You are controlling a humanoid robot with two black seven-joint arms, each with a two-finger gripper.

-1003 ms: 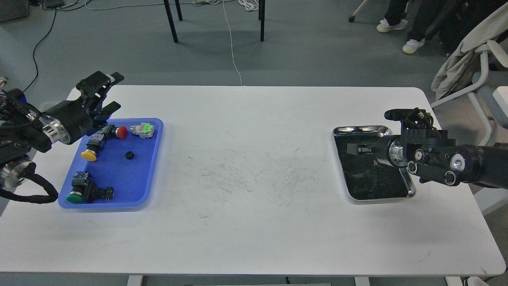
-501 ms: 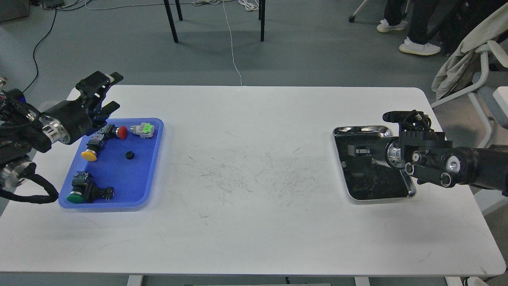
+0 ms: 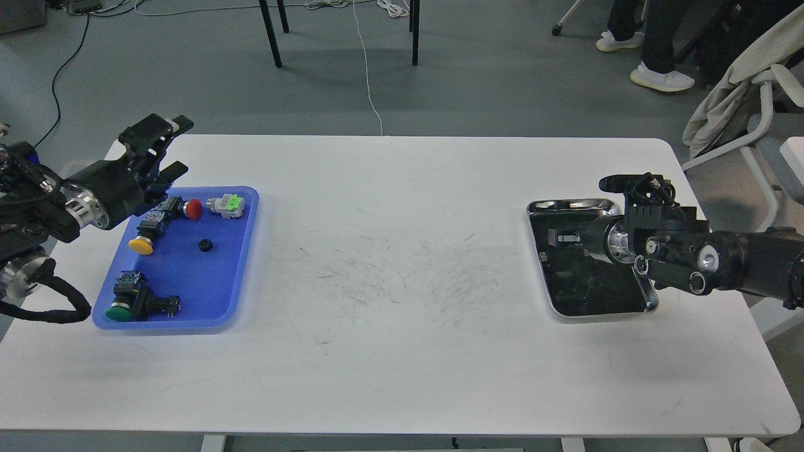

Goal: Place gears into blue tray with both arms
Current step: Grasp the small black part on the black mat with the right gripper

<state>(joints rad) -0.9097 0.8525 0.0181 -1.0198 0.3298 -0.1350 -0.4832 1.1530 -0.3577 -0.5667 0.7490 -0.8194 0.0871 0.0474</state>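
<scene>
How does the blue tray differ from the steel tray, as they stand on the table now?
The blue tray is matte bright blue plastic; the steel tray is shiny metal with a dark inside. The blue tray holds push-buttons and one gear; no loose part can be made out in the steel tray. The blue tray lies at the table's left, the steel tray at its right. Both are rectangular with rounded corners and low rims.

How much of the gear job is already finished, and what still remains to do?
Done: one gear lies in the blue tray. In hand: the right gripper is over the steel tray; whether it holds a gear cannot be told. The left gripper is open and empty. Left: the second gear, not visible.
</scene>
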